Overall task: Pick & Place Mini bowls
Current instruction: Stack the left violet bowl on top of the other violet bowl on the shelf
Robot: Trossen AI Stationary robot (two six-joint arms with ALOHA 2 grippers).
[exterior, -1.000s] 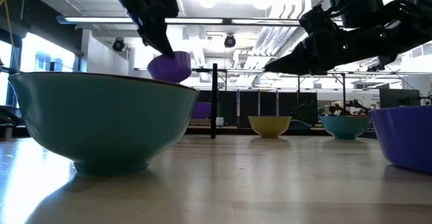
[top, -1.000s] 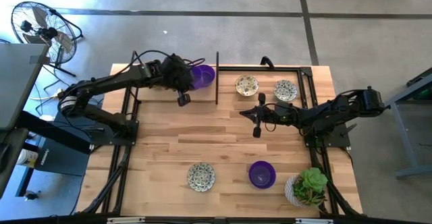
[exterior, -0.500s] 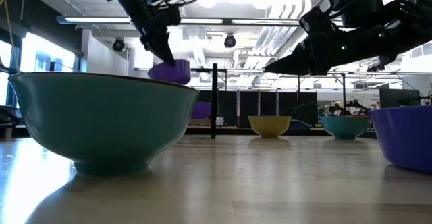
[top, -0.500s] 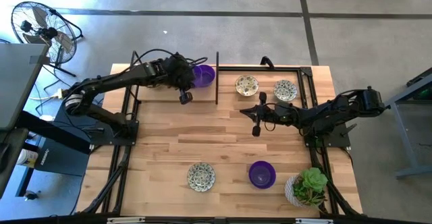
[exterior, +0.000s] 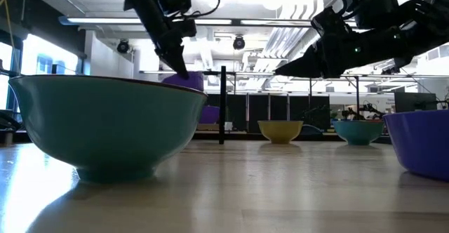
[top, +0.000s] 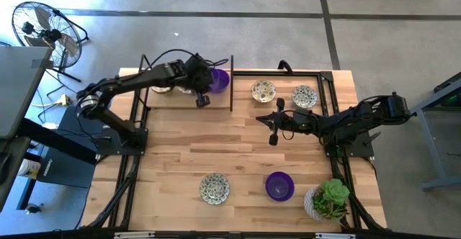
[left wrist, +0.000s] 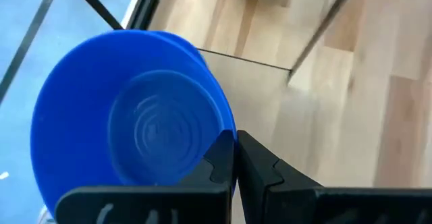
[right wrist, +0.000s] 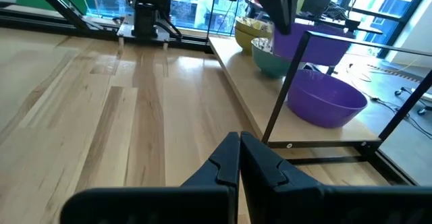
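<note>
My left gripper (top: 202, 95) reaches to the table's far side, left of the black divider post (top: 232, 84), and is shut on a glossy purple mini bowl (top: 216, 79). The low view shows that bowl (exterior: 184, 80) hanging under the gripper (exterior: 175, 61). In the right wrist view it (right wrist: 317, 42) is above a second purple bowl (right wrist: 327, 99), which rests on its base. My right gripper (top: 274, 129) is shut and hovers over the table's middle, holding nothing. Speckled cream bowls (top: 263, 91) (top: 304, 96) (top: 215, 188) and a purple bowl (top: 279, 185) stand on the wood. My left gripper pinches the purple bowl by its rim (left wrist: 226, 133), at the side nearest the wrist, with the fingers coming down from above at a slant. The bowl is lifted clear and hangs below the fingers, its hollow turned toward the wrist camera.
More bowls (right wrist: 260, 32) stand behind the purple pair, and another bowl (top: 162, 89) shows under the left arm. A white-potted green plant (top: 328, 199) stands at the near right corner. A black frame rail (top: 328, 88) runs along the far and right edges.
My left gripper has moved toward the divider post and downward, keeping its hold. The purple bowl has sunk with it, closer to the bowl below. My right arm has kept still.
</note>
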